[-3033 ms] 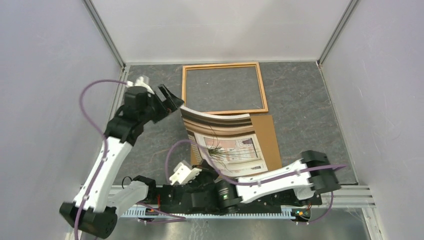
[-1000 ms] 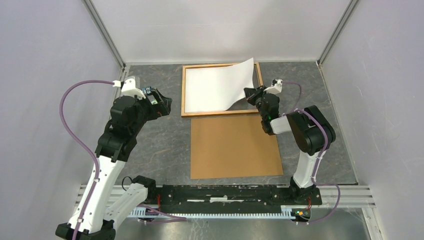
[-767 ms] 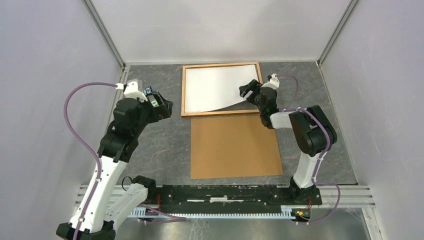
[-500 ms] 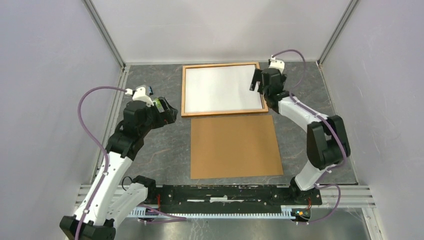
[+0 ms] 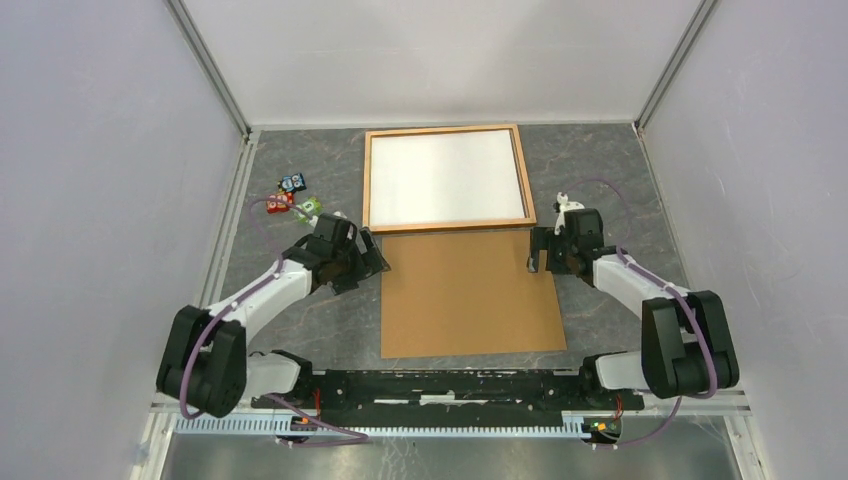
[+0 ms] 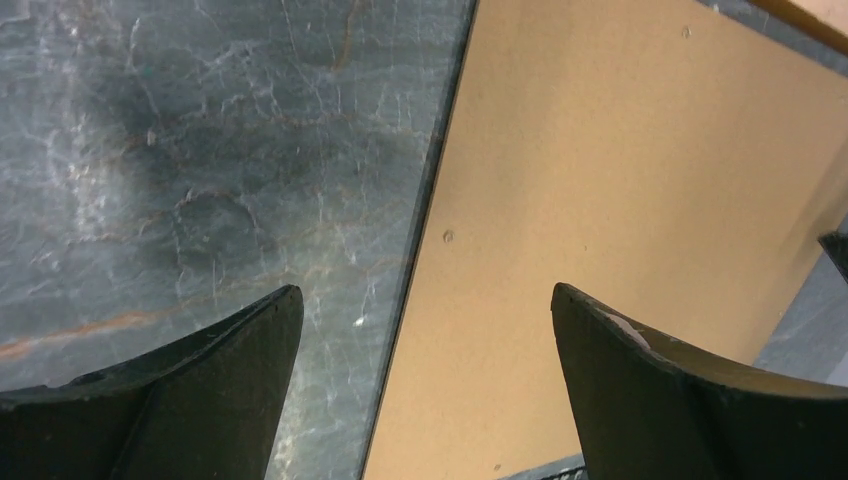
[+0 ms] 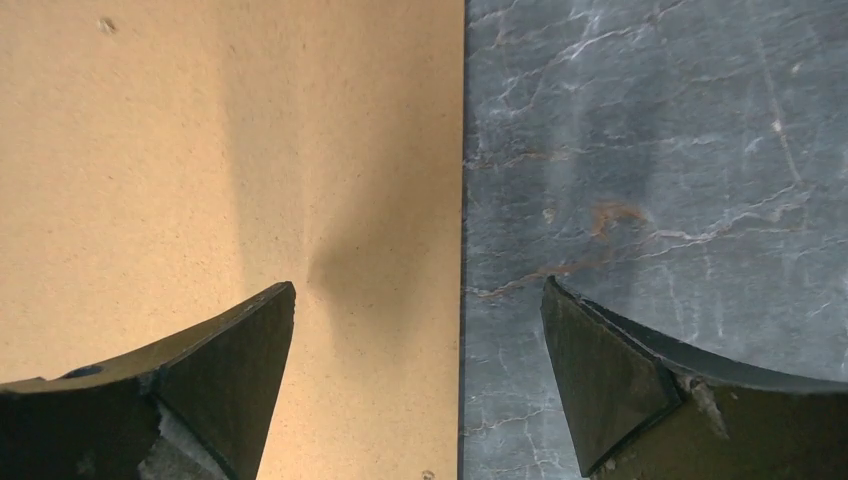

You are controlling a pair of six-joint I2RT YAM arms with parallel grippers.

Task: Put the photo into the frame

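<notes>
Black left hand [image 5: 373, 262] is spread wide and grips nothing. It straddles the left edge of the backing board [image 5: 470, 290], one finger over fibreboard, one over bare bench [image 5: 620, 180]. Right hand [image 5: 535, 255] is the same at the board's right edge: released, empty. Board lies flat. Just past the board's far edge is the frame [image 5: 367, 190], with the photo [image 5: 445, 180] inside it, white back up, looking flat within the rails. Off past the board's far-left corner sit small coloured bits [image 5: 292, 196].

Step in hand, my guess: lift the board and lay it over the print. To do it well, come in low, get a finger under each thin edge, pinch both sides level and raise them together. Keep it square to the frame so it drops in without nudging the print.

Can't tell:
- whether the fingertips touch the bench
- whether the print's corners are fully seated
- whether the frame has glass or clips
- what the coloured bits are

Picture side is hidden.
</notes>
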